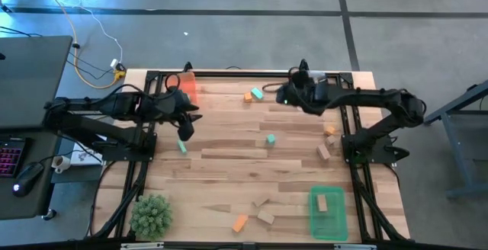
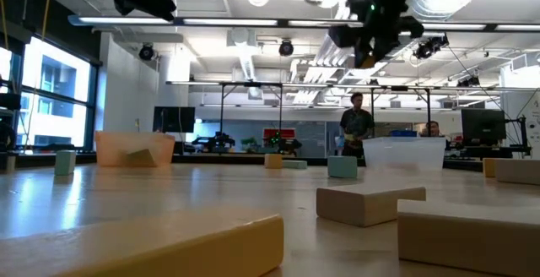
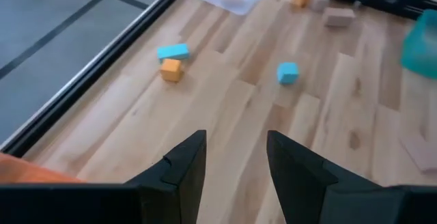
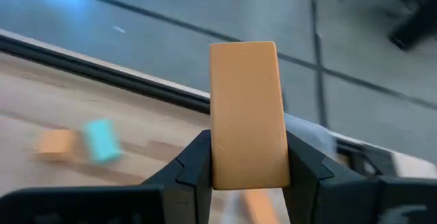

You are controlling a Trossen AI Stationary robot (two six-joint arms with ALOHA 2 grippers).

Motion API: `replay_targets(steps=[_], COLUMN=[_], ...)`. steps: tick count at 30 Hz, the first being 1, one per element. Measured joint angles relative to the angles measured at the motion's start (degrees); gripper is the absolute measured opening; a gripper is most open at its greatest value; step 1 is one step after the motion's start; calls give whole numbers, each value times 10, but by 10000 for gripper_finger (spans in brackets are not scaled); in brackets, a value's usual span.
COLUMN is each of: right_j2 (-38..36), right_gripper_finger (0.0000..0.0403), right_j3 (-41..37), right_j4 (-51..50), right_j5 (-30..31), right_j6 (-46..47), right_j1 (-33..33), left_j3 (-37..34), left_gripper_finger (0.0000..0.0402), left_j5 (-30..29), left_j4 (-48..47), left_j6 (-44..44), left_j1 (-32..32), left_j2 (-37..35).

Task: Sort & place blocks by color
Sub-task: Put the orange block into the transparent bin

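My right gripper (image 1: 282, 95) hangs above the table's far edge, shut on an orange-tan wooden block (image 4: 246, 108). My left gripper (image 3: 235, 162) is open over the table's left part, near the orange tray (image 1: 188, 88), with nothing between its fingers. Loose blocks lie flat on the table: an orange (image 1: 248, 95) and a teal one (image 1: 257, 93) at the far middle, a teal cube (image 1: 270, 139) in the centre, a teal block (image 1: 182, 146) below my left gripper, and tan ones (image 1: 323, 152) at the right. My right gripper pinches the block's two long sides (image 4: 217, 162) between its two fingers, near one end. The block runs along the fingers, and most of its length sticks out past the fingertips. It is lifted clear of the table.
A green tray (image 1: 328, 223) at the near right holds one tan block (image 1: 322, 202). A clear tray (image 2: 403, 154) stands at the far right. A spiky green plant (image 1: 150, 213) sits at the near left corner. Tan (image 1: 266, 217) and orange (image 1: 239, 222) blocks lie near the front edge.
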Motion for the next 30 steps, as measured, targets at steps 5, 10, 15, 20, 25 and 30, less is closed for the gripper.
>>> replay_targets(steps=[5, 10, 15, 20, 25, 30], right_j2=[1, 1, 1, 1, 1, 1], right_gripper_finger=[107, 107, 107, 107, 107, 107], right_j3=[-19, -41, -64, -89, -128, -157], right_j4=[-37, -37, -14, 7, 43, 66], right_j5=[-49, -122, -210, -282, -355, -396], right_j6=[-3, -47, -85, -96, -106, -106], right_j1=[-82, -157, -214, -259, -296, -312], left_j3=[0, 0, 0, 0, 0, 0], left_gripper_finger=[141, 141, 141, 141, 141, 141], left_j5=[0, 0, 0, 0, 0, 0], left_j4=[0, 0, 2, 3, 4, 4], left_j6=[-6, -7, -7, -7, -7, -7], left_j1=[33, 67, 97, 125, 146, 159], left_j2=[0, 0, 0, 0, 0, 0])
